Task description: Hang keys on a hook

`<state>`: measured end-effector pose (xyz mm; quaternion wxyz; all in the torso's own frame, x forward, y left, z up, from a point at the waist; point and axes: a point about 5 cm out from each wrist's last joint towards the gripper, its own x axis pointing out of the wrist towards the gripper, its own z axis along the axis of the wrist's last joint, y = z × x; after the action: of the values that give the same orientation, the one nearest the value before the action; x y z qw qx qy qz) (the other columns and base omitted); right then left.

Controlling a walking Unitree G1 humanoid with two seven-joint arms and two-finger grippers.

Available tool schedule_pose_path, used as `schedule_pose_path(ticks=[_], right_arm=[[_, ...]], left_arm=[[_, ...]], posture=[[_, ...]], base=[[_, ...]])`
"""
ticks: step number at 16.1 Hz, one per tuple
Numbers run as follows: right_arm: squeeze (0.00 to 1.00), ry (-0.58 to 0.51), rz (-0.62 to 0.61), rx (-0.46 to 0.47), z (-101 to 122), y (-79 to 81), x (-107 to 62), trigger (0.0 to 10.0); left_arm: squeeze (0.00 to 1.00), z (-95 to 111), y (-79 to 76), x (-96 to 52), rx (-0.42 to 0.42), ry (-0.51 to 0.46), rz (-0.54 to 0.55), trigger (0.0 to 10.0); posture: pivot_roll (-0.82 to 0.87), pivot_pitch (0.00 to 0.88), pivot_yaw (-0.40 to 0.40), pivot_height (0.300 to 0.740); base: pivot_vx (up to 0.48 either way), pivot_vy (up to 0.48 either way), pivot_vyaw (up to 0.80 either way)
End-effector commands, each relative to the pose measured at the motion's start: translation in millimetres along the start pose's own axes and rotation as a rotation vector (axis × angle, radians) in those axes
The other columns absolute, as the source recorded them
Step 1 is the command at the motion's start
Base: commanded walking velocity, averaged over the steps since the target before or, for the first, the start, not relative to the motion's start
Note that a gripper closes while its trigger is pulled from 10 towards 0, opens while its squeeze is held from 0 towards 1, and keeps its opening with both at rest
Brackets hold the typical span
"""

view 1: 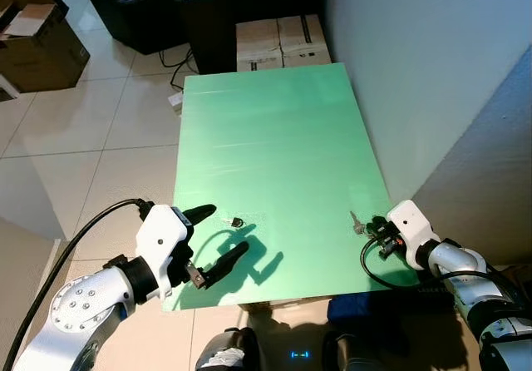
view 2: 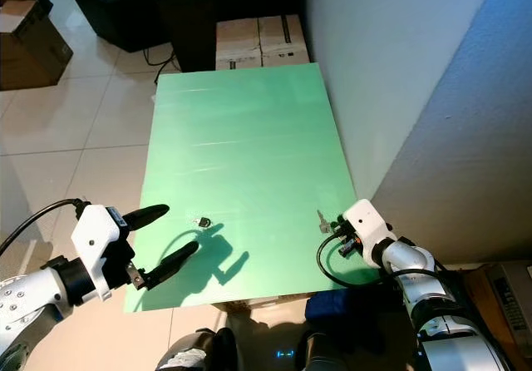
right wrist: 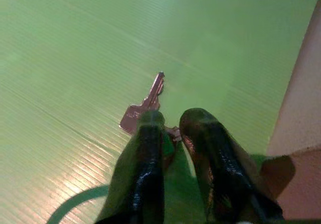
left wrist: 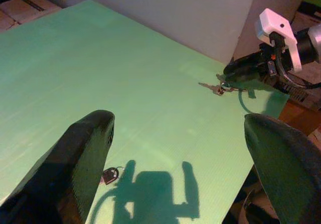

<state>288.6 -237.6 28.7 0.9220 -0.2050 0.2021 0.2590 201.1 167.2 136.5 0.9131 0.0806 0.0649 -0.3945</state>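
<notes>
A silver key (view 1: 356, 221) on a ring lies on the green table (view 1: 274, 130) near its front right corner. My right gripper (view 1: 376, 225) is low over the table, slightly open above the key ring. In the right wrist view the key (right wrist: 145, 106) sticks out past the two black fingertips (right wrist: 150, 121). My left gripper (view 1: 224, 230) hovers open over the front left of the table. A small dark metal piece (view 1: 235, 221), shaped like a tiny padlock, lies on the table between its spread fingers (left wrist: 90, 138).
A white wall (view 1: 432, 71) runs along the table's right side. Cardboard boxes (view 1: 281, 42) and a dark cabinet (view 1: 249, 5) stand past the far end. Another box (view 1: 37, 46) sits on the tiled floor at far left. Something blue (view 1: 366, 309) lies below the front edge.
</notes>
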Motion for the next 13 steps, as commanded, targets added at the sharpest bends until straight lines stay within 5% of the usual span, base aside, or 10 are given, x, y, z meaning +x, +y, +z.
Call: schedule_pose_path(ticks=[1,13], right_arm=[[1.00,-0.001,0.012,0.012,-5,3.5,-2.1,10.0],[1.00,-0.040,0.027,-0.053,8,0.8,2.5,10.0]], left_arm=[[0.00,2,0.9,-4.4,0.007,0.005,0.011,10.0],[0.00,8,4.1,-11.3,0.028,0.009,-0.008,10.0]], posture=[[0.12,0.220,0.102,0.740],[0.15,0.225,0.100,0.740]], base=[[0.000,0.000,0.00],[0.000,0.000,0.00]])
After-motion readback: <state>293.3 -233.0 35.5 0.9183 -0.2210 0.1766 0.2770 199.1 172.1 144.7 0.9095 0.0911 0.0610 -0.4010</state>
